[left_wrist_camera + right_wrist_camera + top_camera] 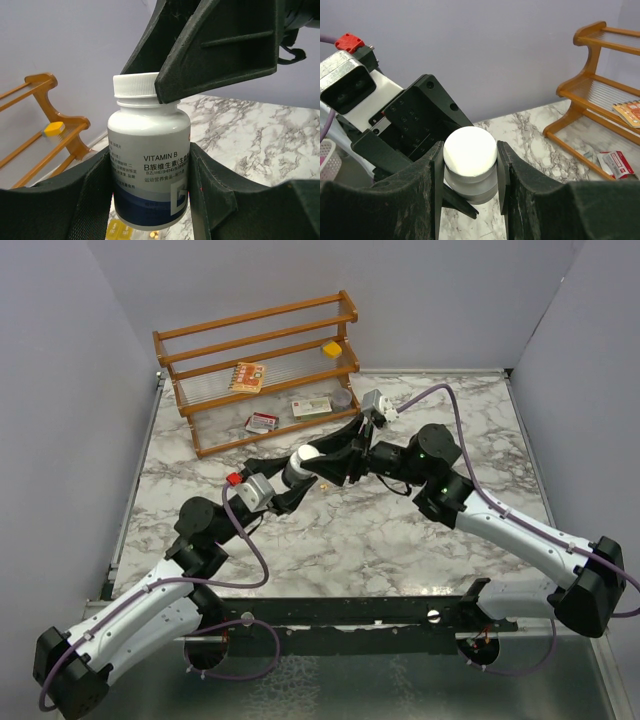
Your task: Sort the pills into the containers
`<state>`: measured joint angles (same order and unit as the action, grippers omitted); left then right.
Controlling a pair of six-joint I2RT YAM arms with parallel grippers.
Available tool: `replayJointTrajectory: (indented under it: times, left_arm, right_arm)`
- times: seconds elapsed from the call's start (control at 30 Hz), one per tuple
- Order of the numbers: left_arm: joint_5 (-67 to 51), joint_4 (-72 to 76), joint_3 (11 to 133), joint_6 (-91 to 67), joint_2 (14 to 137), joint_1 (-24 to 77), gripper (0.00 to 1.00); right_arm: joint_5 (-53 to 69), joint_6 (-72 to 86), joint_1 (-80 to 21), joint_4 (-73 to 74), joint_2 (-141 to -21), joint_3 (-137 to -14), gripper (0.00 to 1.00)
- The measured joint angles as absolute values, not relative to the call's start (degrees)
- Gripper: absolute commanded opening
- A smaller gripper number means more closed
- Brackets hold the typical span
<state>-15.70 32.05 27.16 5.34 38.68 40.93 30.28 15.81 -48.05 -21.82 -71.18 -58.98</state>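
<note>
The pill bottle [298, 466] has a white cap and a grey and blue body marked VITAMIN B [148, 170]. It is held above the marble table between both arms. My left gripper [150, 190] is shut on the bottle's body. My right gripper [470, 160] is shut on its white cap [469, 152], and its fingers [210, 55] show over the cap in the left wrist view. A few tiny yellow pills [152, 234] lie on the table under the bottle, next to a small yellow strip [116, 230]. The clear vial is out of view.
A wooden rack [262, 365] stands at the back left of the marble table [400, 530]. It holds a yellow cube [331, 349], printed boxes [247, 376] and a low grey tin [342, 397]. Grey walls close in the left, back and right.
</note>
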Motion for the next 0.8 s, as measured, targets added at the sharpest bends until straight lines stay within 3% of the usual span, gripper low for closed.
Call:
replayJointTrajectory:
  times: [0.8]
  left_arm:
    - [-3.66,38.28,27.83,6.42,46.0,41.08,0.0]
  right_arm:
    - [0.75,10.17,-56.86,-21.37,-74.98,-61.49,0.01]
